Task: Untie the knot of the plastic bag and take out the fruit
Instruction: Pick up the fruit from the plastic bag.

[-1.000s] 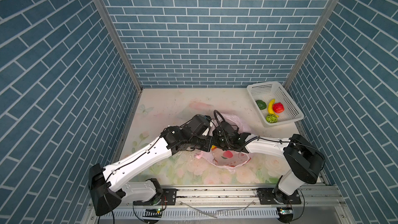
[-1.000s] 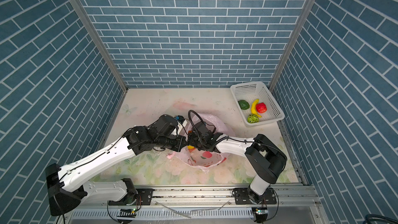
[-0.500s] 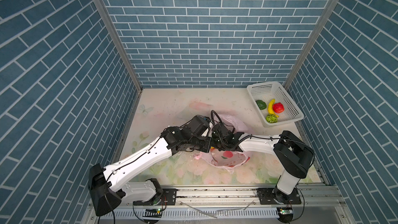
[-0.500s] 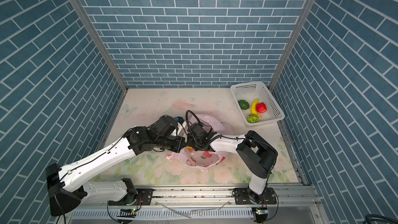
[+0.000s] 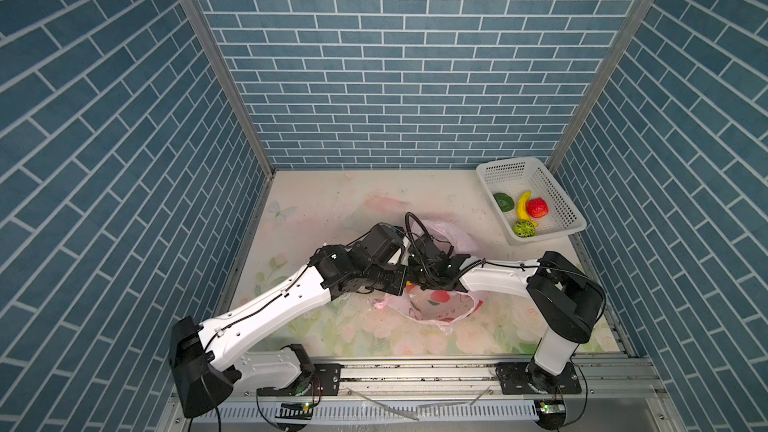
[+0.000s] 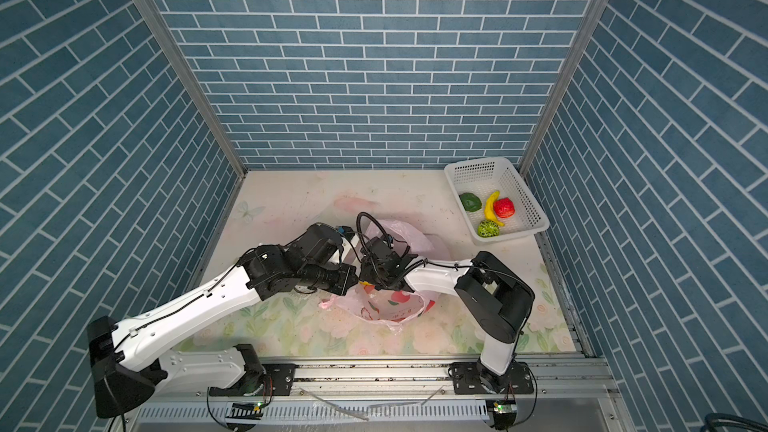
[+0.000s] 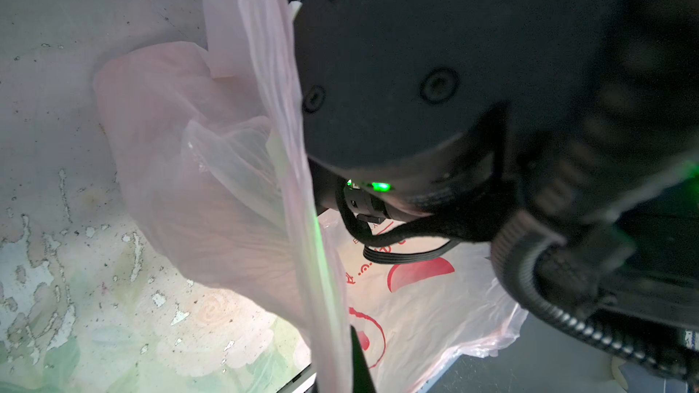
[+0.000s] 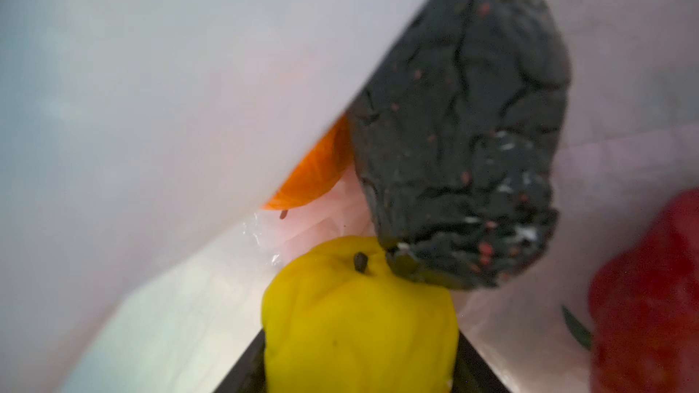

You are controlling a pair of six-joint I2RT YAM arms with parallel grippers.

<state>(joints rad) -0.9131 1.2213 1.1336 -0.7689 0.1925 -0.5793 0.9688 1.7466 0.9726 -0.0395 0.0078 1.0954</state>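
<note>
The pink plastic bag (image 5: 440, 311) (image 6: 395, 309) lies mid-table with its mouth held up. No knot shows. My left gripper (image 7: 342, 376) is shut on a stretched strip of the bag's rim; in a top view it sits at the bag's left edge (image 5: 401, 282). My right gripper (image 8: 359, 372) reaches inside the bag. A yellow fruit (image 8: 359, 315) fills the gap between its dark fingers (image 8: 249, 368). Beyond it lie a dark cracked piece (image 8: 465, 137), an orange piece (image 8: 317, 172) and a red strawberry (image 8: 650, 296).
A white perforated basket (image 5: 559, 197) stands at the back right. It holds a dark green fruit (image 5: 503, 201), a banana (image 5: 523, 206), a red strawberry (image 5: 536, 207) and a green round piece (image 5: 523, 228). Both wrists crowd together over the bag. Brick walls enclose three sides.
My right gripper has pushed deeper into the bag and its fingers have narrowed onto the yellow fruit. The right elbow shifted left. The left arm keeps its hold, unmoved.
</note>
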